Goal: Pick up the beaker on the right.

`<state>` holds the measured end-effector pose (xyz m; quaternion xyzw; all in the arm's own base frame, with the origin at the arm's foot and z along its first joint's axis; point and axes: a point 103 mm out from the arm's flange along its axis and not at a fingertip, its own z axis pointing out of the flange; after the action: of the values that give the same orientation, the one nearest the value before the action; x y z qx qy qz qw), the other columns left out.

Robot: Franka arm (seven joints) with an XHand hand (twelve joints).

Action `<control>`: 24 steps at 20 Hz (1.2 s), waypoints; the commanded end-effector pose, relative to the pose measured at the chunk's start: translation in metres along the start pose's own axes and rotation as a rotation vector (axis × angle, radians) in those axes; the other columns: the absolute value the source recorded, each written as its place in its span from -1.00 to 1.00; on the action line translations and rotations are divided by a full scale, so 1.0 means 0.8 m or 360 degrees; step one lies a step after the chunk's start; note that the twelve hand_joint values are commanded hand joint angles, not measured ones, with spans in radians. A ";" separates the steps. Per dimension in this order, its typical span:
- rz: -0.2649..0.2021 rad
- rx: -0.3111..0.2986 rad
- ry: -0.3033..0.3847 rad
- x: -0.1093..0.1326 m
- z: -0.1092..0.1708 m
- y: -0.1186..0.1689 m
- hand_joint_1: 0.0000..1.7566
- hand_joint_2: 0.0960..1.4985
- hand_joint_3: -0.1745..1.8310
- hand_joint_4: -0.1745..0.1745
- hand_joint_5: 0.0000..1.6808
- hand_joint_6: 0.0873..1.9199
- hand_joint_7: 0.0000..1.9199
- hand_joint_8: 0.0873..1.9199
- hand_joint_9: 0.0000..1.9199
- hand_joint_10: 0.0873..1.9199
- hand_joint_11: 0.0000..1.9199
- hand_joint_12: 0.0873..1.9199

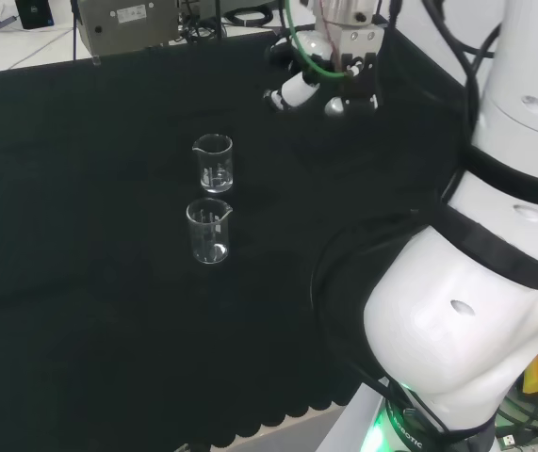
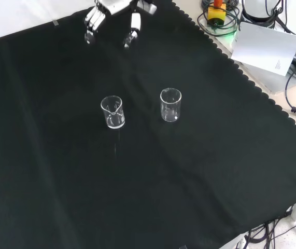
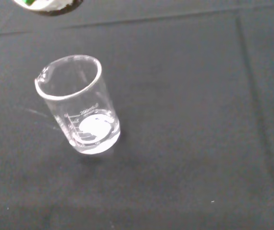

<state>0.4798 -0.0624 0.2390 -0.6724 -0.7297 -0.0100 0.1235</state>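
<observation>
Beaker (image 2: 170, 105) upright, apart from 2nd beaker (image 2: 112, 112), hand (image 2: 114, 13) far.

Front view: two beakers upright on cloth (image 2: 199, 176), side by side, left beaker (image 2: 112, 112), right beaker (image 2: 170, 105); both well below fingers (image 2: 134, 25).

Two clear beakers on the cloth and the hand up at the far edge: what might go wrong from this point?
1. The two clear glass beakers, one and the other, look alike and stand close together, so the black and white hand might go to the wrong one.
2. Reaching for one, its fingers may knock the neighbour over.
3. Clear glass on the black cloth is hard to see, so the grasp may land off centre.
</observation>
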 end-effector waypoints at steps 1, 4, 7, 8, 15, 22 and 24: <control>-0.0072 0.0024 0.0150 -0.009 0.087 0.061 -0.14 -0.21 -0.20 -0.09 -0.51 -1.00 -0.71 -0.43 -0.52 -0.46 -0.73 0.35; -0.0084 0.0011 0.0165 -0.007 0.095 0.065 -0.14 -0.21 -0.20 -0.09 -0.51 -1.00 -0.71 -0.42 -0.53 -0.46 -0.74 0.35; -0.0112 -0.0003 0.0195 -0.005 0.107 0.070 -0.14 -0.23 -0.21 -0.11 -0.53 -1.00 -0.71 -0.42 -0.53 -0.45 -0.75 0.36; -0.0125 0.0005 0.0207 -0.004 0.112 0.072 -0.13 -0.24 -0.21 -0.11 -0.53 -1.00 -0.71 -0.41 -0.52 -0.44 -0.75 0.36; -0.0215 0.0035 0.0251 0.014 0.143 0.090 -0.12 -0.27 -0.22 -0.13 -0.55 -1.00 -0.73 -0.40 -0.56 -0.44 -0.76 0.36; -0.0279 -0.0047 0.0414 0.020 0.165 0.100 -0.12 -0.33 -0.23 -0.14 -0.57 -1.00 -0.70 -0.37 -0.54 -0.42 -0.78 0.37; -0.0289 -0.0055 0.0493 0.020 0.172 0.102 -0.11 -0.35 -0.23 -0.16 -0.58 -1.00 -0.68 -0.37 -0.52 -0.41 -0.78 0.37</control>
<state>0.5290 -0.0179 0.1093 -0.6076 -0.7638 -0.0858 0.2003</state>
